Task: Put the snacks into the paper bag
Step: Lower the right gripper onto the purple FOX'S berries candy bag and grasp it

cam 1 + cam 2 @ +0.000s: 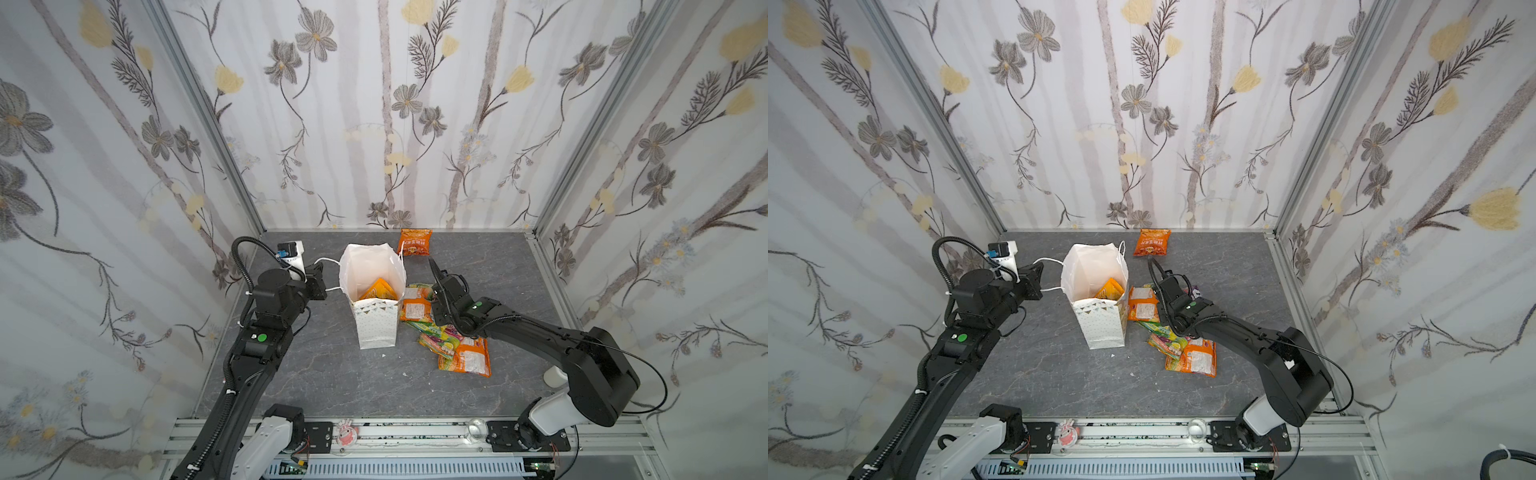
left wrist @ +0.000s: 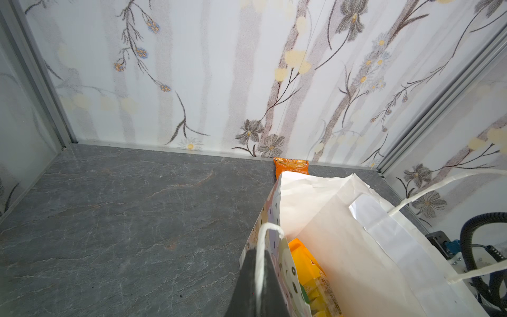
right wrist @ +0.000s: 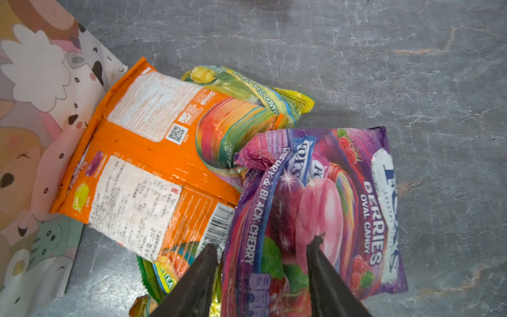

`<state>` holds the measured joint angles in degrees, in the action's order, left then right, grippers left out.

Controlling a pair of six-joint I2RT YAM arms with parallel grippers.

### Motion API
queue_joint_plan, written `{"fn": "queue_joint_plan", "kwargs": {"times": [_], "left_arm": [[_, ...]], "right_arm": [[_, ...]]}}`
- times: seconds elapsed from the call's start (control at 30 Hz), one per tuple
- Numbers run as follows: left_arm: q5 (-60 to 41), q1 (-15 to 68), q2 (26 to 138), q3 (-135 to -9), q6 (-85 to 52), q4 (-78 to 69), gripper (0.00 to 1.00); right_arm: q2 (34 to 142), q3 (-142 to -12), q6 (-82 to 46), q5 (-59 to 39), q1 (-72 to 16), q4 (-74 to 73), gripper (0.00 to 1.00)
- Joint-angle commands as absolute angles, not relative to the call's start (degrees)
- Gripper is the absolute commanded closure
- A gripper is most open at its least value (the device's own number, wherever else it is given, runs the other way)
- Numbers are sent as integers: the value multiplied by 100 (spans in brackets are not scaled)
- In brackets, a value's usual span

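While the paper bag (image 1: 376, 328) stands at the centre of both top views, its cord handle (image 2: 263, 247) is pinched in the closed left pincer (image 2: 256, 280), and the mouth is held wide. One orange packet (image 1: 379, 290) is seen inside. Another (image 1: 414, 242) lies by the back wall, above the bag in the frame. The rest are heaped on the counter (image 1: 324, 374) just right of the bag.

The right pincer (image 3: 264, 241) is poised over that heap with its jaws apart, and nothing is gripped. One finger is set at the edge of the purple packet (image 3: 315, 197) and the other on its face.

A slip is judged the main risk: the glossy film may only be skidded or crumpled when the jaws close. Because the purple packet overlaps the big orange packet (image 3: 153, 164), that neighbour could be dragged along or pushed against the bag. A snag on the rim could tip the bag.

The right arm is stretched from the lower right towards the centre, wrist bent down. The left arm is raised from the lower left to the bag's left side.
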<state>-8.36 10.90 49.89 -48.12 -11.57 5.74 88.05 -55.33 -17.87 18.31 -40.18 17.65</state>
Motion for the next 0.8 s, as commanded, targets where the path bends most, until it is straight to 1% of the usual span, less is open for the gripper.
{"fn": "queue_joint_plan", "kwargs": {"times": [0.0, 0.17, 0.37, 0.43, 0.63, 0.77], "left_arm": [[-809, 1077, 4988, -4807, -1099, 367, 100], [-798, 1080, 4988, -4804, -1090, 373, 100], [-791, 1081, 5001, -4808, -1079, 370, 100], [-791, 1081, 4999, -4807, -1081, 369, 100], [-792, 1082, 5001, -4799, -1081, 370, 100], [-800, 1077, 4991, -4799, -1084, 374, 100]], "right_arm": [[8868, -5494, -1708, 1664, -4036, 1817, 46], [8889, -5398, -1714, 1687, -4043, 1684, 44], [9100, -5414, -1670, 1810, -4043, 1627, 45], [9296, -5427, -1675, 1841, -4048, 1617, 50], [9304, -5414, -1749, 1905, -4037, 1567, 64], [9252, -5414, -1782, 1993, -4034, 1589, 80]]}}
